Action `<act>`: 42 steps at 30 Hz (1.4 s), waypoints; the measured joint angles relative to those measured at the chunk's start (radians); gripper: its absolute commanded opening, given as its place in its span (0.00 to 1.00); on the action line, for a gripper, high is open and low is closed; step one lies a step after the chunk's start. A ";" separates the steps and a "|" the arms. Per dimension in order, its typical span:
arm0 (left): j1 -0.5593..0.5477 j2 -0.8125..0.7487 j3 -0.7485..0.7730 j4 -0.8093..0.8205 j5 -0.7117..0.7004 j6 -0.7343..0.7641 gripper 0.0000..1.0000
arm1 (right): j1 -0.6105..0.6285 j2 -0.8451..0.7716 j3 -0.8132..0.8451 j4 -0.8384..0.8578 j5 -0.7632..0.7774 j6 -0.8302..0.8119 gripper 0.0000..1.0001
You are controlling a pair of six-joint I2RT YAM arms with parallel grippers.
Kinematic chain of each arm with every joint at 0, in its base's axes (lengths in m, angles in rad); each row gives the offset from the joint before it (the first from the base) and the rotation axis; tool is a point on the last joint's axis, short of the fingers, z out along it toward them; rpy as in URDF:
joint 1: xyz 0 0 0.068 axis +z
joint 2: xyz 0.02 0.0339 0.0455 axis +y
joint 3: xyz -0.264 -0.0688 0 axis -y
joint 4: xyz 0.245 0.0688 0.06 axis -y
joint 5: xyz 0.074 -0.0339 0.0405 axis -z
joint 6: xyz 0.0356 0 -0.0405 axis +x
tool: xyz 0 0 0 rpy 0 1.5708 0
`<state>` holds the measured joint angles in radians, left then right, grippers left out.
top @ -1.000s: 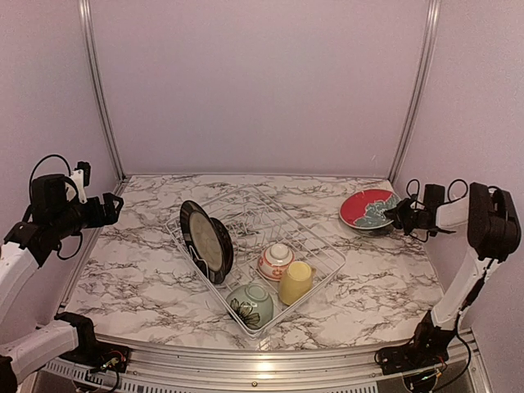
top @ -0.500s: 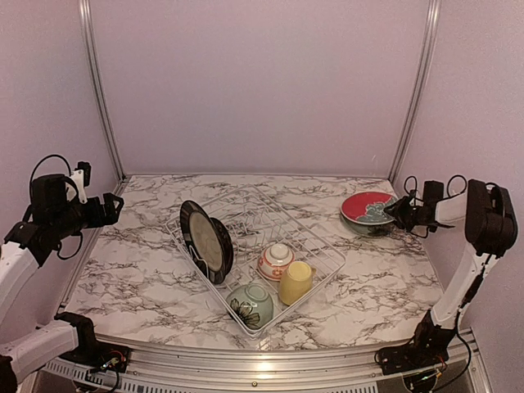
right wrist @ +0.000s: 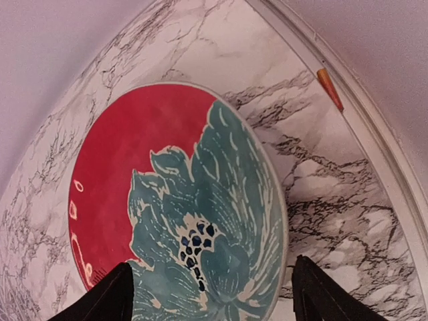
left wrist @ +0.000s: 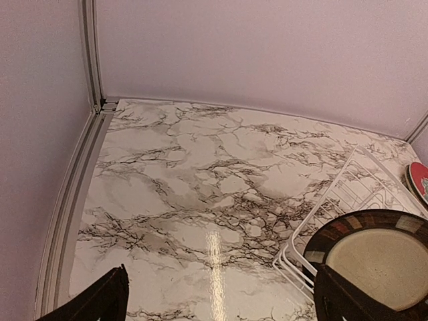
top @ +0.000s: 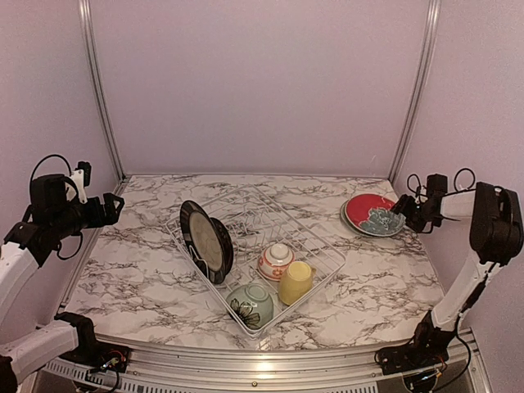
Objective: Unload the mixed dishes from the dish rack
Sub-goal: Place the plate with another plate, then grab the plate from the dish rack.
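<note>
The white wire dish rack (top: 319,264) lies mid-table, its corner also in the left wrist view (left wrist: 314,224). In it stand black-rimmed plates (top: 206,242) (left wrist: 374,251) upright, a small red-patterned white bowl (top: 276,262), a yellow cup (top: 295,282) and a green flowered bowl (top: 250,305). The red-and-teal plate (top: 372,214) (right wrist: 174,207) lies flat on another plate at the far right. My right gripper (top: 412,211) (right wrist: 212,294) is open at that plate's near edge, fingers apart on either side of it, gripping nothing. My left gripper (top: 115,206) (left wrist: 221,301) hangs open over the left table, empty.
The marble table (top: 147,270) is walled by lilac panels with metal corner posts (top: 98,90). A raised metal rail (right wrist: 374,154) runs along the table edge behind the red-and-teal plate. An orange mark (right wrist: 328,87) sits on that rail.
The right gripper opened and let go of the red-and-teal plate, which now lies on another plate; the gripper drew back slightly right. The left arm has not moved.
</note>
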<state>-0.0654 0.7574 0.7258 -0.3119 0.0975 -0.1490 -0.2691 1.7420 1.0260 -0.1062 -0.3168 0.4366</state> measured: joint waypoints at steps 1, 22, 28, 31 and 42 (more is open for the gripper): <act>0.000 0.000 0.000 0.000 0.000 0.000 0.99 | 0.002 -0.005 0.005 -0.011 0.023 -0.011 0.80; 0.000 0.000 0.000 0.000 0.002 0.000 0.99 | 0.365 -0.135 0.170 -0.101 0.225 -0.176 0.84; 0.000 0.000 0.000 0.000 0.002 0.000 0.99 | 0.545 -0.135 0.225 -0.142 0.226 -0.221 0.84; 0.000 0.001 0.000 0.000 0.002 0.000 0.99 | 0.610 -0.135 0.248 -0.167 0.233 -0.234 0.84; 0.000 0.009 0.000 0.000 0.003 0.000 0.99 | 0.822 -0.117 0.364 -0.201 0.249 -0.251 0.83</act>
<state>-0.0654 0.7662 0.7258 -0.3122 0.1001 -0.1493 0.5529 1.6253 1.3895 -0.3077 -0.0673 0.1860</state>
